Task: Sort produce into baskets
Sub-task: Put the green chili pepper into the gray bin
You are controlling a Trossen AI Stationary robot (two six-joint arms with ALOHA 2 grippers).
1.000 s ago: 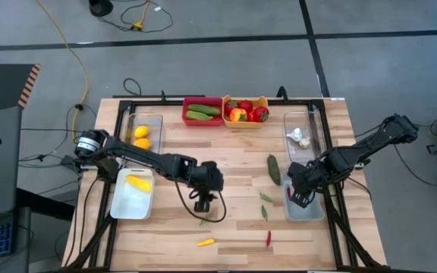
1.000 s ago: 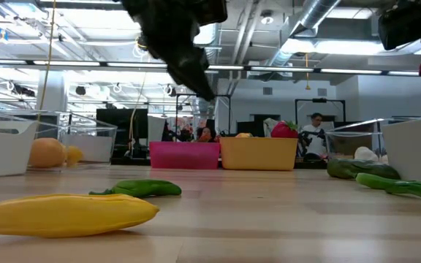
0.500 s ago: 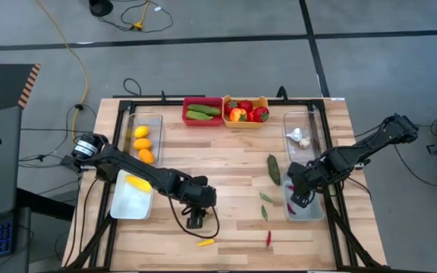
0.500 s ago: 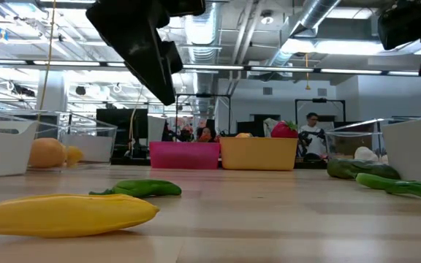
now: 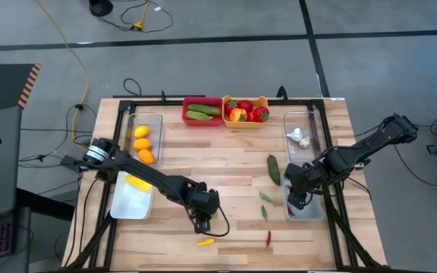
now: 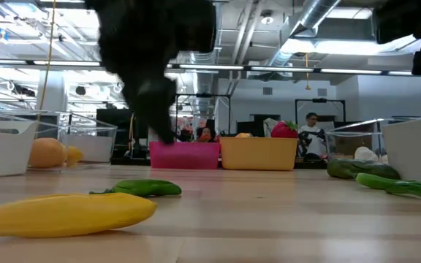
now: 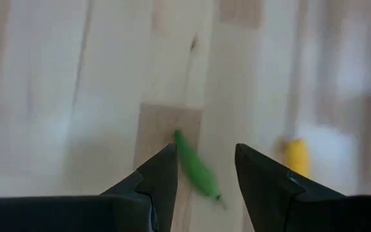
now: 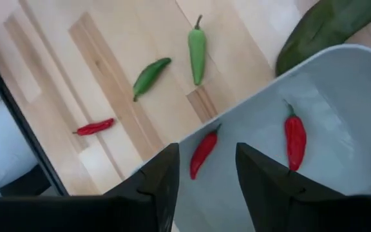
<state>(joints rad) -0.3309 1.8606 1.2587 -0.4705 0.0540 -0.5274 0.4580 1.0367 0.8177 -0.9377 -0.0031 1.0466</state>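
My left gripper (image 5: 202,224) is open and points down at the near middle of the table. A small green chili (image 7: 195,169) lies on the wood between its fingertips (image 7: 205,149), untouched. A yellow chili (image 5: 205,243) lies just nearer the front edge. My right gripper (image 5: 296,203) is open and empty over the pale right tray (image 5: 314,216). In the right wrist view (image 8: 206,148), two red chilies (image 8: 203,153) (image 8: 294,140) lie on the tray's floor (image 8: 340,96).
Two green chilies (image 5: 266,197) (image 5: 265,213), a red chili (image 5: 268,239) and a large green piece (image 5: 273,168) lie loose on the wood. Red bin (image 5: 202,111) and orange-yellow bin (image 5: 246,112) stand at the far edge. Clear tubs (image 5: 153,121) (image 5: 290,121) and the left tray (image 5: 127,212) line the sides.
My left gripper has gone toward the near edge and down, over the small green chili. My right gripper has stayed over the right tray. The red piece seen at it in the low view a second ago no longer shows there.
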